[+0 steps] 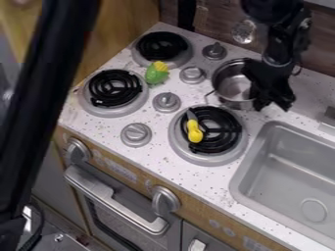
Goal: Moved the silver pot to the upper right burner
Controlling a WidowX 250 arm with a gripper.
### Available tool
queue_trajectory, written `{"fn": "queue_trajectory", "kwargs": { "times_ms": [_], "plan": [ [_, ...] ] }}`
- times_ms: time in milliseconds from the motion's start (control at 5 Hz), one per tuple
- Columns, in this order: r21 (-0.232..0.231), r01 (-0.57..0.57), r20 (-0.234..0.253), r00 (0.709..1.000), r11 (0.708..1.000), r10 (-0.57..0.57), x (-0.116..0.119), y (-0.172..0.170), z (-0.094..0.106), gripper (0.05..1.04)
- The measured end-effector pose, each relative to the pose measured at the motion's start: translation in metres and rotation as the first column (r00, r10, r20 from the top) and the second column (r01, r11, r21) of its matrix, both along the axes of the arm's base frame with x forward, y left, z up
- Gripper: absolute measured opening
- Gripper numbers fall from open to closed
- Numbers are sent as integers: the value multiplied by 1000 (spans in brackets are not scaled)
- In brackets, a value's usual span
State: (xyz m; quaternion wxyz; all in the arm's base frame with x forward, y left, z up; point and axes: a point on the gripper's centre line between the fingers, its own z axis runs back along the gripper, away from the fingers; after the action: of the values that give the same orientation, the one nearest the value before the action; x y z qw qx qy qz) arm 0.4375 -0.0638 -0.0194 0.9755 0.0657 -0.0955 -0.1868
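Toward the upper right, against a back panel of dark brown wood grain, a round silver pot (233, 85) of smooth metal, with thin rim, hollow inside and gleaming base. To the right of the front right burner's far edge and behind it, on the sink side of the stove; cannot tell what lies beneath. At the pot's right side, covering part of its rim, the black gripper (273, 101), angular and matte, hanging downward. Impossible to tell from here whether spread, pressed together or pinching the rim.

In front of the pot, a burner (227, 149) with ridged black coils in a smooth grey ring – and across those coils, a small utensil (194, 132) with a bulbous yellow end and a slim grey tip. To the left, two more coiled burners, one behind the other, with a rounded green-and-yellow toy (157, 73) at the front edge of the rear one. Among them, squat silver knobs (136, 134) with raised grips. All around, a white counter (190, 175) with dark speckles – then, at right, a grey sink (278, 147) with softly rounded corners.
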Motion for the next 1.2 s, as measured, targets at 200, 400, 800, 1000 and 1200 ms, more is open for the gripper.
{"fn": "queue_trajectory", "kwargs": {
  "times_ms": [200, 400, 800, 1000, 1200],
  "plan": [
    [-24, -10, 25, 1000, 1000, 11, 17, 4, -9, 71],
    [-74, -1, 67, 998, 997, 6, 36, 12, -3, 71],
    [-98, 13, 59, 998, 995, -7, 62, 12, -11, 71],
    [-94, 10, 73, 997, 996, -4, 66, 16, -11, 87],
    [-131, -5, 81, 997, 991, 16, 66, 12, -13, 236]
  ]
}}
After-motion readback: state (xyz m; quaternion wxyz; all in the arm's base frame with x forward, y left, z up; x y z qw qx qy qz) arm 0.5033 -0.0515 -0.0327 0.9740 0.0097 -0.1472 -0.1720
